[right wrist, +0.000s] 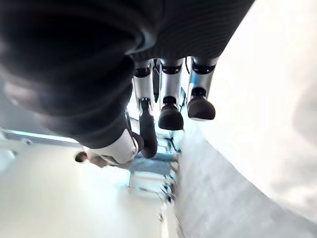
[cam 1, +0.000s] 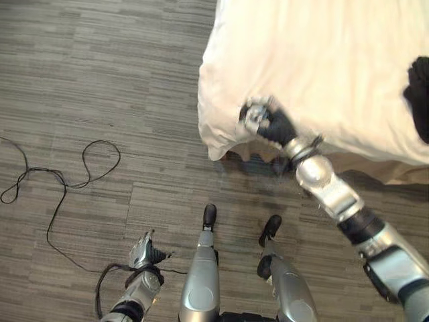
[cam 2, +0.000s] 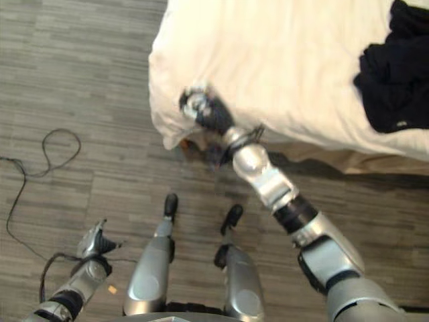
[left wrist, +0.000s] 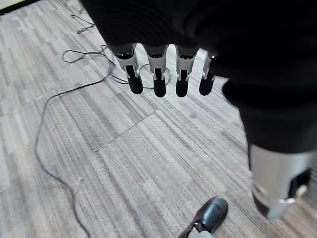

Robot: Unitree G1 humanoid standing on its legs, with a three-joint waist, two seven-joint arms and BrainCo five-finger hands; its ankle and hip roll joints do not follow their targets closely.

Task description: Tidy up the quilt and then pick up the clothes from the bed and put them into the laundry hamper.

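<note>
Reaching over the bed's near corner, R hand (cam 1: 263, 121) moved fast above the white quilt (cam 1: 322, 60) at its lower-left edge; fingers looked part-curled, grip on fabric can't tell. Dark clothes (cam 2: 395, 67) lay far right of frame, well apart from it. L hand (left wrist: 163, 74) hung relaxed, empty, over floor (cam 1: 100, 87).

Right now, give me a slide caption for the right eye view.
Right hand at the quilt's corner; dark clothes on the bed, left hand idle.
</note>
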